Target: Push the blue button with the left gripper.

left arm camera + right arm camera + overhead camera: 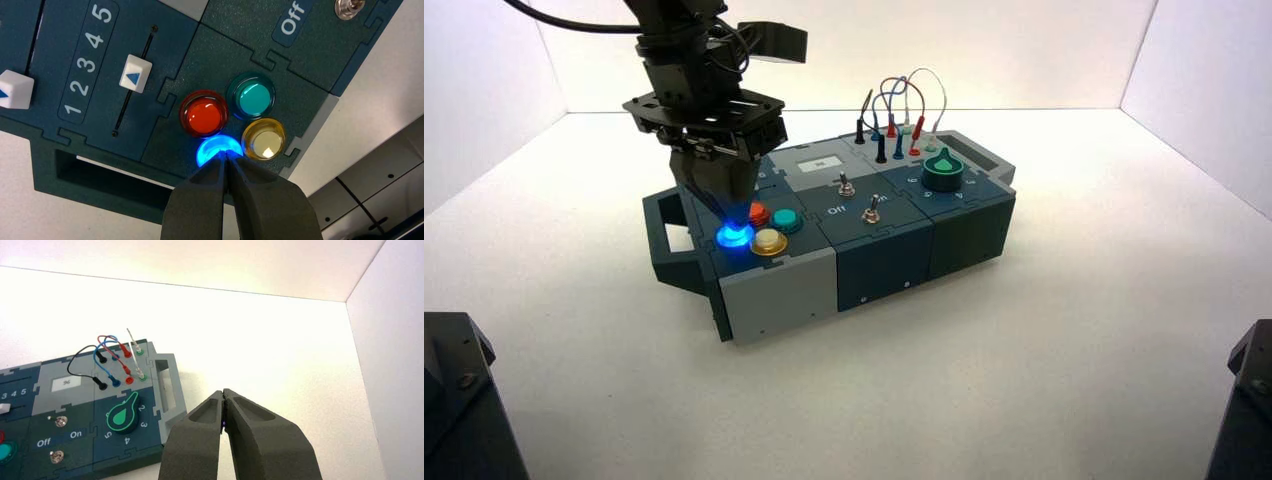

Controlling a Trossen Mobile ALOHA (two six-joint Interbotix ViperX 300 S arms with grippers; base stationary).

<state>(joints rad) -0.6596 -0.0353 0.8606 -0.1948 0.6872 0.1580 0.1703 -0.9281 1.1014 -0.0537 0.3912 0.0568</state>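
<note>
the black wedge-fingered left gripper, clenched with its tips together, presses down on the small round blue button, which glows bright blue. that button sits at the near-left corner of the dark teal control box, just beside the red round button and yellow round button. the right gripper, also clenched, hangs off beyond the box's green-knob end.

my left gripper black | blue button glowing bright blue | red button | teal button | yellow button | box dark teal, grey panels | knob green
</note>
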